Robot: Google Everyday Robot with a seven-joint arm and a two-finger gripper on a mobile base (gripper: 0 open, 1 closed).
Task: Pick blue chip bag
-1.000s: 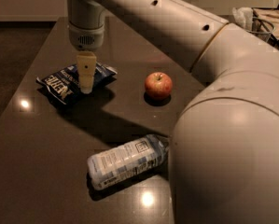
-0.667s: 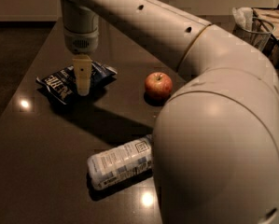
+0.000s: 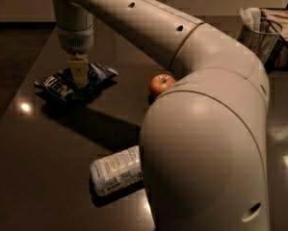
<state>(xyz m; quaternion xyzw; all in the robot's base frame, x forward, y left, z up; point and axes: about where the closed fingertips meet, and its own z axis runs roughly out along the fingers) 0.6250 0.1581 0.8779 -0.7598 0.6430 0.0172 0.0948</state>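
Arm (image 3: 148, 23) stretched across table (image 3: 42, 177), gripper (image 3: 79, 77) pointing straight down onto blue chip bag (image 3: 54, 83); grip state unclear

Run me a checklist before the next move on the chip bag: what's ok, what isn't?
1. Gripper lined up: ok. The gripper is at the middle of the bag.
2. Bag held: cannot tell from this view.
3. Bag resting on the table: ok.
4. Apple clear: ok. The apple sits apart from the bag, to its right in the view.
5. Bottle clear: ok. The bottle lies apart from the bag, nearer the camera, partly hidden by the arm.
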